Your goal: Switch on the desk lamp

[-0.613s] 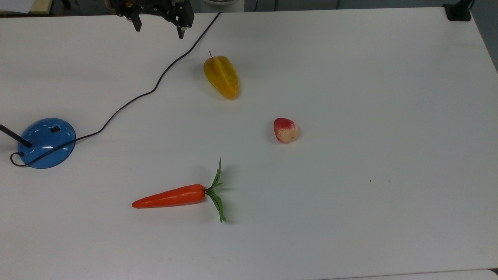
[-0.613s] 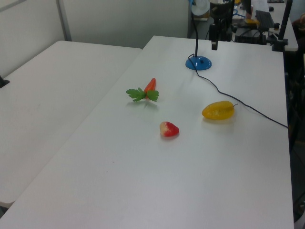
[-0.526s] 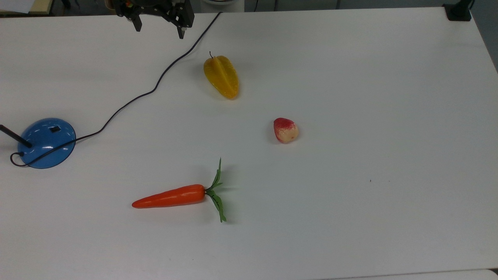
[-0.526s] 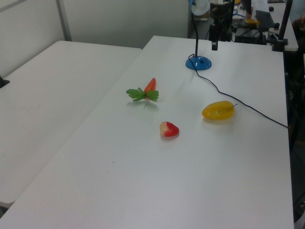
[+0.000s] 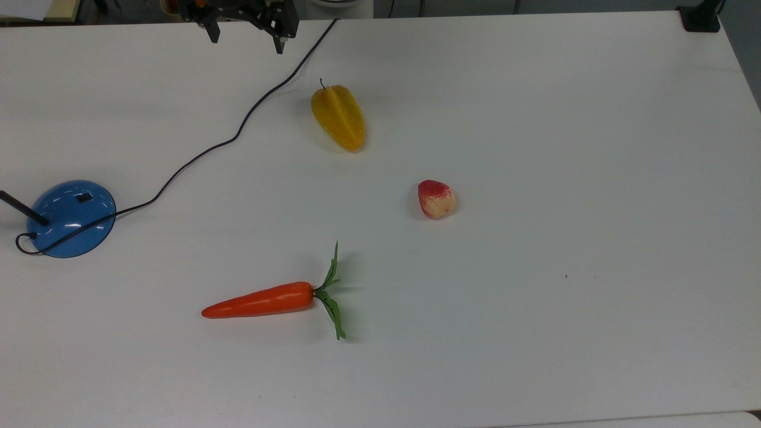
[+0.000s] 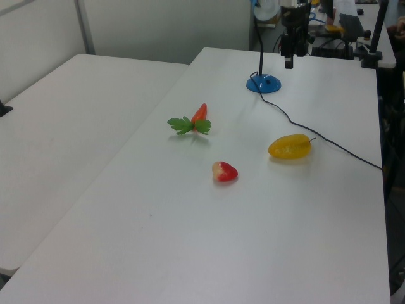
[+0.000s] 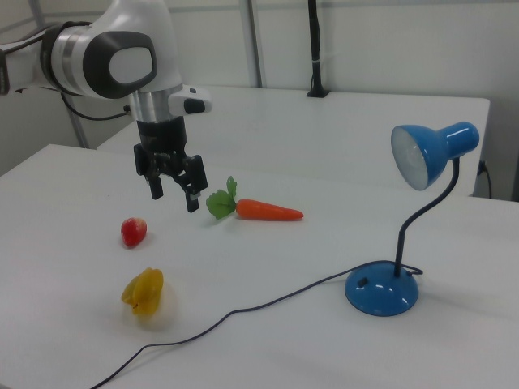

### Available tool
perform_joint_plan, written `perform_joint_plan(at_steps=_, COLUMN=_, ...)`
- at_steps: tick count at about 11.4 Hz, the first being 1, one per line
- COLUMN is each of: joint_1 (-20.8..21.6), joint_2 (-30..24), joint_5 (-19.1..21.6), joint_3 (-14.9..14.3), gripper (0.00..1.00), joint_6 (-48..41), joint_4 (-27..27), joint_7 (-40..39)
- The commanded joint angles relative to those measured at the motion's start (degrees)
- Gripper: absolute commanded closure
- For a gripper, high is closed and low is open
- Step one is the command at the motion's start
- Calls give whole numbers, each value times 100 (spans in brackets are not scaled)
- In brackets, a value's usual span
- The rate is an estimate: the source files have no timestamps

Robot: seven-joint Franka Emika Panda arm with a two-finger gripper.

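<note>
The desk lamp has a glossy blue dome base at the top view's left, with a small dark switch on top and a thin black stem. The right view shows the lamp whole, its blue shade unlit. The base is at the far end in the left view. My gripper hangs open and empty at the top view's upper edge, far from the base. In the right view the gripper is high above the table, left of the lamp. The gripper appears near the base in the left view.
The lamp's black cord snakes across the table from the base to the far edge. A yellow starfruit, a red-and-cream strawberry and an orange carrot with green leaves lie on the white table.
The gripper has drifted slightly toward the top view's upper edge and a little to the right in the left view. Nothing on the table has moved.
</note>
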Motion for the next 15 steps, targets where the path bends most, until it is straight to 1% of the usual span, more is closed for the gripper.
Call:
perform_joint_plan(at_steps=1, joint_1=-60, joint_2=-79, joint_5=-24, joint_3=73, gripper=0, joint_6=-32, joint_4=-53, joint_7=-20)
perform_joint_plan(at_steps=3, joint_1=-60, joint_2=-79, joint_5=-24, joint_3=73, gripper=1, joint_6=-58, joint_4=-53, joint_7=-20)
perform_joint_plan(at_steps=4, joint_1=-60, joint_2=-79, joint_5=-32, joint_3=73, gripper=18, joint_6=-93, joint_4=-70, joint_7=-29)
perform_joint_plan(at_steps=5, joint_1=-60, joint_2=-88, joint_5=-24, joint_3=73, gripper=44, joint_6=-93, joint_4=-70, joint_7=-21)
perform_joint_plan(at_steps=6, joint_1=-78, joint_2=-88, joint_5=-24, joint_3=73, gripper=64, joint_6=-76, joint_4=-79, joint_7=-20)
perform_joint_plan(at_steps=7, joint_1=-78, joint_2=-96, joint_5=-24, joint_3=73, gripper=79, joint_6=-67, joint_4=-97, joint_7=-20)
perform_joint_plan(at_steps=8, joint_1=-78, joint_2=-88, joint_5=-24, joint_3=73, gripper=91, joint_6=-23, joint_4=-97, joint_7=-20)
perform_joint_plan(at_steps=9, joint_1=-87, joint_2=-79, joint_5=-24, joint_3=73, gripper=95, joint_6=160, joint_4=-105, joint_7=-20)
perform_joint_plan(at_steps=10, joint_1=-156, joint_2=-70, joint_5=-15, joint_3=73, gripper=97, joint_6=536, joint_4=-245, joint_7=127)
perform_joint_plan(at_steps=11, joint_1=-183, joint_2=-53, joint_5=-50, joint_3=73, gripper=100, joint_6=1140, joint_4=-455, joint_7=512)
perform_joint_plan(at_steps=12, joint_1=-262, joint_2=-9, joint_5=-102, joint_3=64, gripper=100, joint_6=1781, joint_4=-692, joint_7=898)
perform_joint_plan(at_steps=13, joint_1=-402, joint_2=17, joint_5=-164, joint_3=47, gripper=100, joint_6=2179, joint_4=-816, joint_7=1050)
perform_joint_plan(at_steps=15, joint_1=-622, joint_2=158, joint_5=-199, joint_3=-58, gripper=100, joint_6=2551, joint_4=-853, joint_7=1052)
